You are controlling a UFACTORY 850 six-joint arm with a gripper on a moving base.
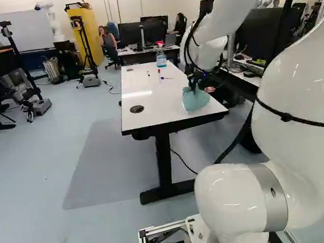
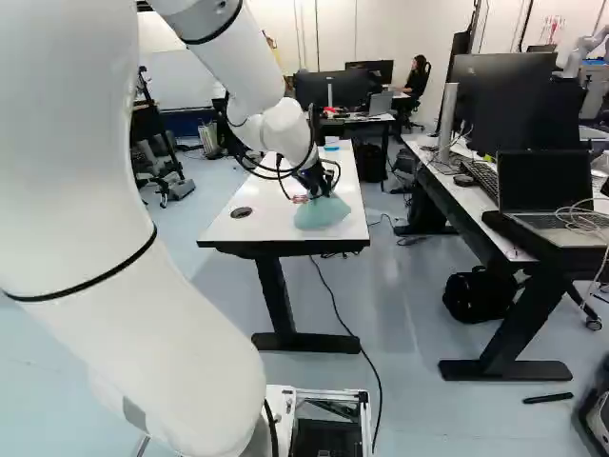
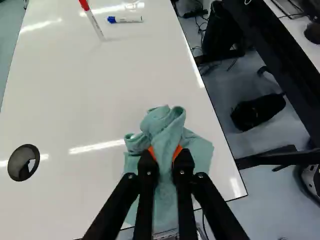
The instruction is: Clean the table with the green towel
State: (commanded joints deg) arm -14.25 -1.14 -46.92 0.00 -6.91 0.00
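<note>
A green towel (image 3: 167, 130) bunches between the orange-padded jaws (image 3: 166, 156), which grip it from both sides, slightly parted by its folds, at the near end of the white worktop (image 3: 90, 115), beside its right edge.

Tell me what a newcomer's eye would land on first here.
Probably the white robot arm, looming at the right of the left base view. Next, the green towel pinched by the gripper at the near end of the white table. Further along, the red-capped marker stands out against white.
</note>
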